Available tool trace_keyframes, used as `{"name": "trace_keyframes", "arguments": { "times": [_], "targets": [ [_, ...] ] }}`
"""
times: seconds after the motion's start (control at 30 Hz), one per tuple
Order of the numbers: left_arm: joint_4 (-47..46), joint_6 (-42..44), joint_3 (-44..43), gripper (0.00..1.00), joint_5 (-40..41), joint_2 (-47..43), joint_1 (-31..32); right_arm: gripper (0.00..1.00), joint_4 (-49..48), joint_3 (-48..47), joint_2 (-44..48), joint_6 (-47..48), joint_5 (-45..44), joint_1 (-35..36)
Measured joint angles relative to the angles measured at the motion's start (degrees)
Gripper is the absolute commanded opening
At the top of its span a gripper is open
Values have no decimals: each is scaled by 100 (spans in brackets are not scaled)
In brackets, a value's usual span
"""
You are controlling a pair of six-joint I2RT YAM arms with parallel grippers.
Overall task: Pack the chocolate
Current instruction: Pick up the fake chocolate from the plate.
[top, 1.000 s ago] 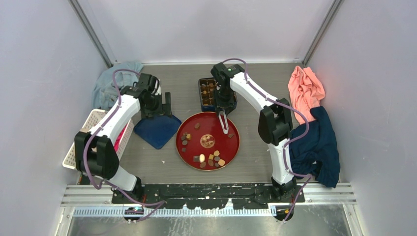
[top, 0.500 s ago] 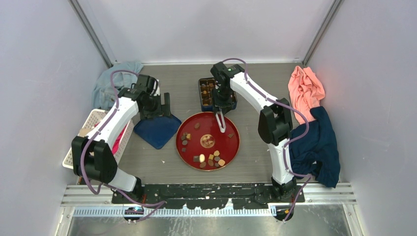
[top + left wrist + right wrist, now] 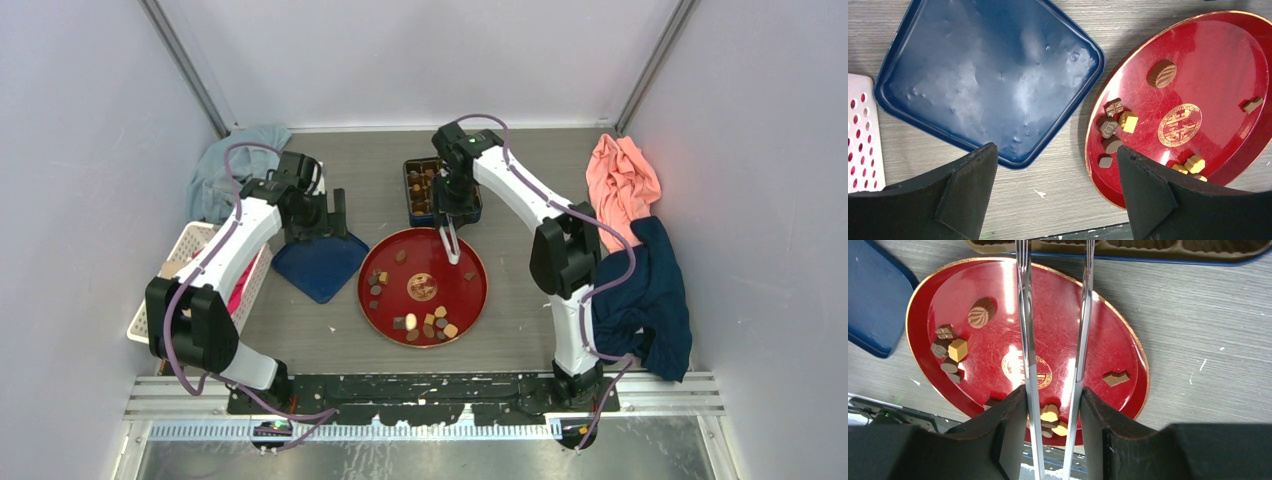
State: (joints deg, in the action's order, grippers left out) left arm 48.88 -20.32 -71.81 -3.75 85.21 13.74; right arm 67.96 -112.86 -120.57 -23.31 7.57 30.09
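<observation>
From overhead, the red plate (image 3: 455,300) sat at desk ctr w/ the chocolate (image 3: 430,325) loose on it: a cluster at the near rim and a few pcs toward the left side. Just behind the plate lay the box (image 3: 424,190), w/ some compartments apparently already filled. The right fingers (image 3: 447,210) hung over the plate's far edge, holding metal tongs (image 3: 452,245). The left fingers (image 3: 340,208) stood over the far corner of the blue lid (image 3: 320,262). Step in hand, as judged: moving pcs from plate to box, w/ many pcs left to move.

Left wrist view: the left fingers (image 3: 963,190) were spread near full width and empty, above the desk btwn lid and plate. The chocolate (image 3: 1120,121) sat mostly along the rim nearest the lid. A white basket (image 3: 860,130) showed at the frame edge.

Right wrist view: the right fingers (image 3: 1008,440) were approx. half closed, pressing both arms of the tongs (image 3: 1024,330). The tongs ran up across the plate toward the box (image 3: 1148,246), w/ tips out of frame, so whether they carried a pc could not be told. Some of the chocolate (image 3: 958,349) showed between the tong arms. Next move, if tips empty: align them over one pc, descend and squeeze gently. Small glossy pcs may slip or skid on the lacquer.
</observation>
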Motion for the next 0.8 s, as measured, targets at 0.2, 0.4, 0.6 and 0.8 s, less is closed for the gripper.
{"name": "trace_keyframes", "arguments": {
  "times": [0.2,0.4,0.6,0.8],
  "targets": [
    [-2,-2,0,89,-2,0,0,44,-116,258,459,-105,-138,-256],
    [-2,-2,0,89,-20,0,0,44,-249,640,979,-151,-249,-455],
    [0,-2,0,89,-24,0,0,43,-271,1032,1200,-210,-254,-466],
    [2,-11,-4,89,-42,2,0,43,-310,1591,1537,-203,-157,-466]
  ]
}}
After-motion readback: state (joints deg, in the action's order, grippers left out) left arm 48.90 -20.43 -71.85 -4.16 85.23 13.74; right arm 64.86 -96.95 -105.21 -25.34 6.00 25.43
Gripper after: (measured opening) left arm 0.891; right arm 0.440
